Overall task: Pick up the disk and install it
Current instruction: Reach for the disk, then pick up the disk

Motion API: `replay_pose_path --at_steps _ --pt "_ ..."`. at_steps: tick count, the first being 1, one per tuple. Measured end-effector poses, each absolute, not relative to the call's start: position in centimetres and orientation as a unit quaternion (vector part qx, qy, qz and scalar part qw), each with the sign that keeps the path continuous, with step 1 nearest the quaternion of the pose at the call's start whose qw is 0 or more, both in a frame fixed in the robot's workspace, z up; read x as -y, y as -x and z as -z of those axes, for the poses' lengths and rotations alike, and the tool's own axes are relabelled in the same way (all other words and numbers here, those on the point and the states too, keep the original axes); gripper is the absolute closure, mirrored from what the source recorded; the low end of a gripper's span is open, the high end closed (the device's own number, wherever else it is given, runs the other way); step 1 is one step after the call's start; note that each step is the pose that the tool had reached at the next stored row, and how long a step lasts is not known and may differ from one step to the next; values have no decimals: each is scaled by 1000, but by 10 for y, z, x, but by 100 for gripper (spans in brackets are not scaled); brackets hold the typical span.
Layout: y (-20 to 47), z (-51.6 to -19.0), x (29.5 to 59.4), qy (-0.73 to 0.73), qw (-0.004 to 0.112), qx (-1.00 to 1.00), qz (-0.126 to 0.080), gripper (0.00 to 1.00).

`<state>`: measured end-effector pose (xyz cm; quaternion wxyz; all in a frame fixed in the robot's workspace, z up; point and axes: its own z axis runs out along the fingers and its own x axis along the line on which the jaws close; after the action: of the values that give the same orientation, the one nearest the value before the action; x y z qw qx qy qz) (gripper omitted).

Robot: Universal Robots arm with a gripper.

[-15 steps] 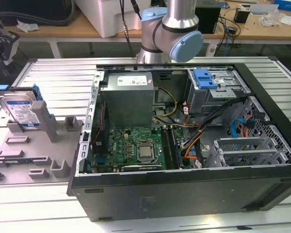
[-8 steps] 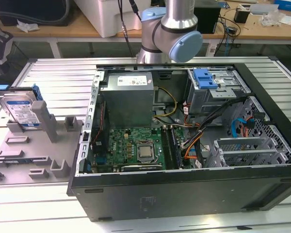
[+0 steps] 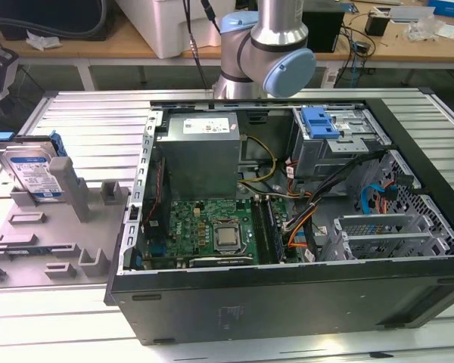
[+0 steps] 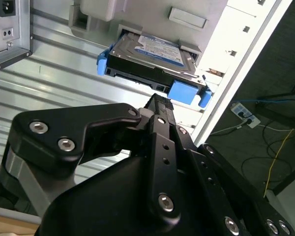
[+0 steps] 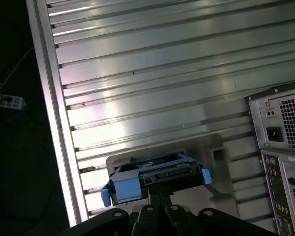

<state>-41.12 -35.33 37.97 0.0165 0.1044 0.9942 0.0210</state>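
The disk (image 3: 34, 170) is standing on edge in a grey holder (image 3: 79, 198) at the exterior view's left, its label facing outward and its blue bracket framing the edges. The holder is sitting on a ribbed metal table (image 3: 98, 113), just beside an open computer case (image 3: 287, 295). The arm (image 3: 265, 45) is standing at the far side of the case, its gripper close to the disk. In the second wrist view, the gripper (image 4: 160, 102) is pointing toward the disk, holding nothing. Its claw seems to be pressed together, though the angle is poor.
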Motion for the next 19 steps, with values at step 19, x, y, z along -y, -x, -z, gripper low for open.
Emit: replay_pose_path --at_steps 19 --pt "411 -380 353 -106 17 -994 -21 89"
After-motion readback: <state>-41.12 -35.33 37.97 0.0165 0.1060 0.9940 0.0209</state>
